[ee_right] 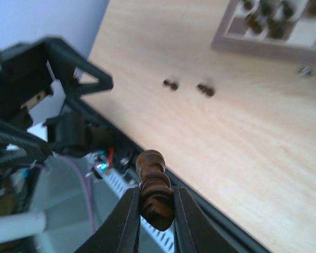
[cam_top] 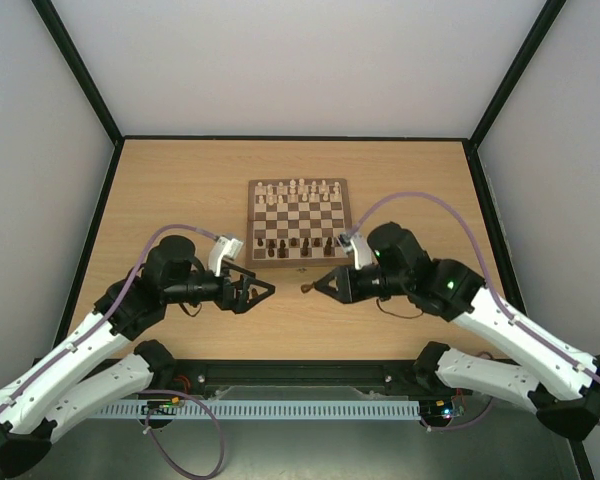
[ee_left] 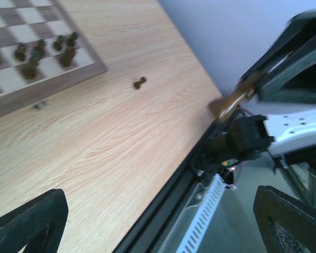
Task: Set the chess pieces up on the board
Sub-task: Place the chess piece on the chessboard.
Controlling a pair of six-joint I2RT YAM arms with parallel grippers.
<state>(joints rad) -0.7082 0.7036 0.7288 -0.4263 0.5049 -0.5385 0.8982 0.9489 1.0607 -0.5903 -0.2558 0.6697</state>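
The board (cam_top: 298, 215)'s dark ranks are being completed: right gripper (ee_right: 154, 199) clenched on a dark piece (ee_right: 151, 179), left gripper (cam_top: 263, 290) released, strays (ee_right: 206, 89) lying off-board.

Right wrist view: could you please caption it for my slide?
Right tool grips a dark chess piece; two loose pieces lie on the table off the board.

Your left black two-finger end effector (cam_top: 258, 290) gapes wide, facing your right end effector (cam_top: 318, 285), pinched on a dark brown wooden chess piece (ee_right: 154, 190).
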